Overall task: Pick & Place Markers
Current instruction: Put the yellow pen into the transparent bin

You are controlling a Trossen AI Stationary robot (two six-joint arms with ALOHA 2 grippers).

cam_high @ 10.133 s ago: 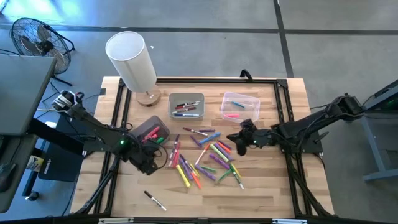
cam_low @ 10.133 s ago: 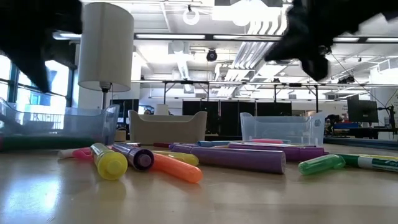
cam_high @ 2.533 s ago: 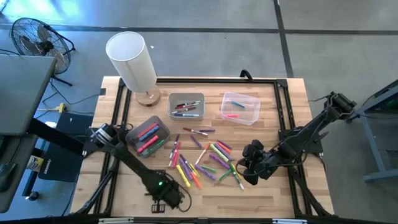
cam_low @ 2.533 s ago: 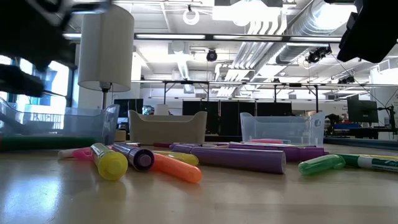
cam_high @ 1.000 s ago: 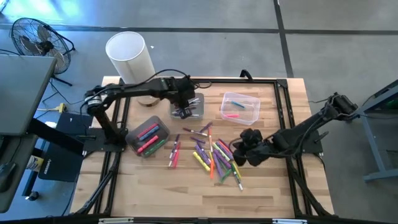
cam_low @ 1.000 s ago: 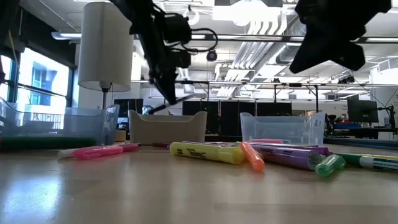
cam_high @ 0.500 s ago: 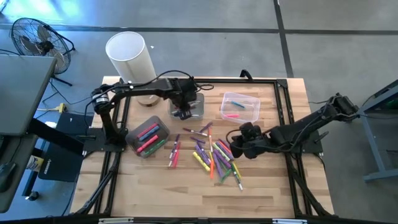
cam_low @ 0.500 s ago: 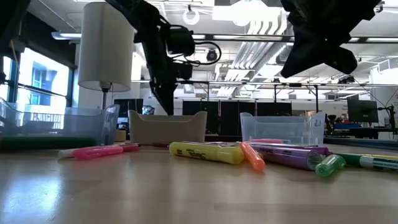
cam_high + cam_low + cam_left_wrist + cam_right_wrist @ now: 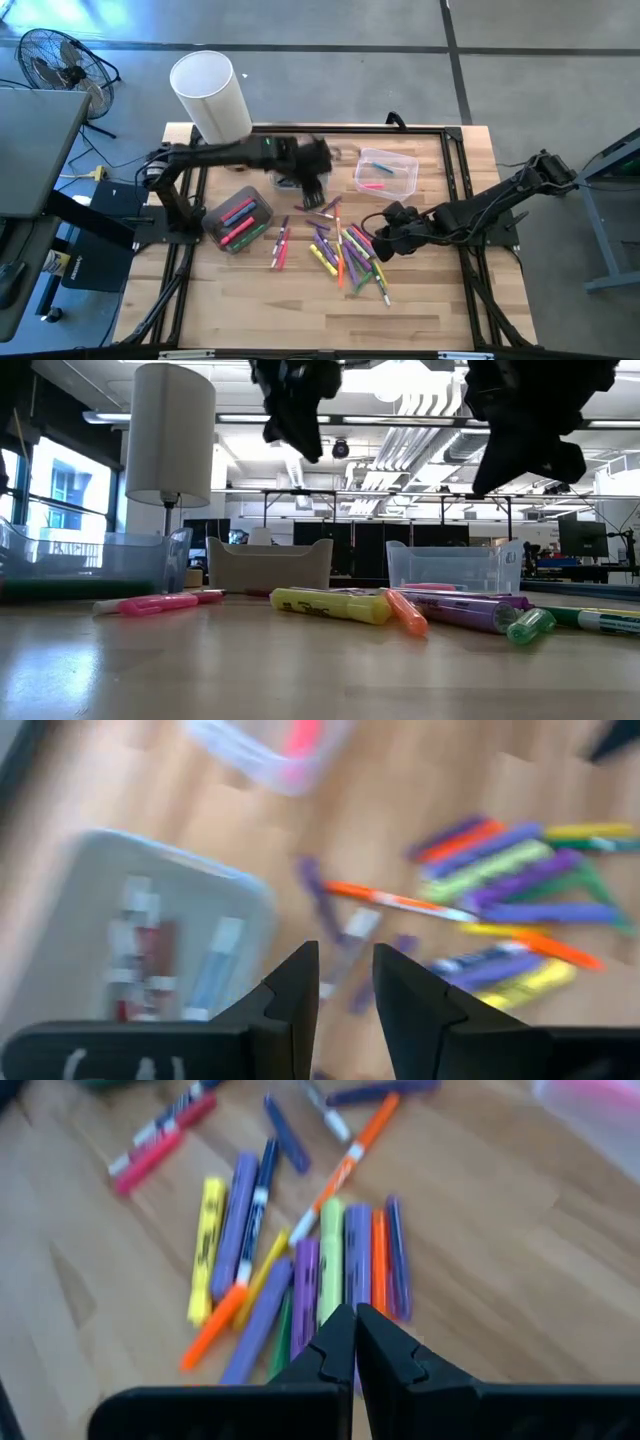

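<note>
Several coloured markers (image 9: 345, 250) lie flat in a loose pile mid-table, also seen in the right wrist view (image 9: 330, 1260) and the low view (image 9: 400, 607). My left gripper (image 9: 318, 192) hangs in the air at the near edge of the grey bin (image 9: 100, 850). It is open, with nothing between its fingers (image 9: 345, 952). Markers lie inside that bin. My right gripper (image 9: 383, 240) hovers shut above the right side of the pile (image 9: 355, 1310), touching nothing. In the low view both grippers, the left (image 9: 295, 400) and the right (image 9: 530, 420), are high above the table.
A clear bin (image 9: 385, 172) with a pink marker stands at the far right. Another clear bin (image 9: 238, 218) with pink and red markers sits at the left. A white lamp (image 9: 215, 100) stands at the far left corner. Two pink markers (image 9: 280, 245) lie left of the pile.
My left gripper held a thin dark marker over the grey bin; that marker is gone from its fingers. The gripper has then risen and swung toward the table's near right, toward the pile.
</note>
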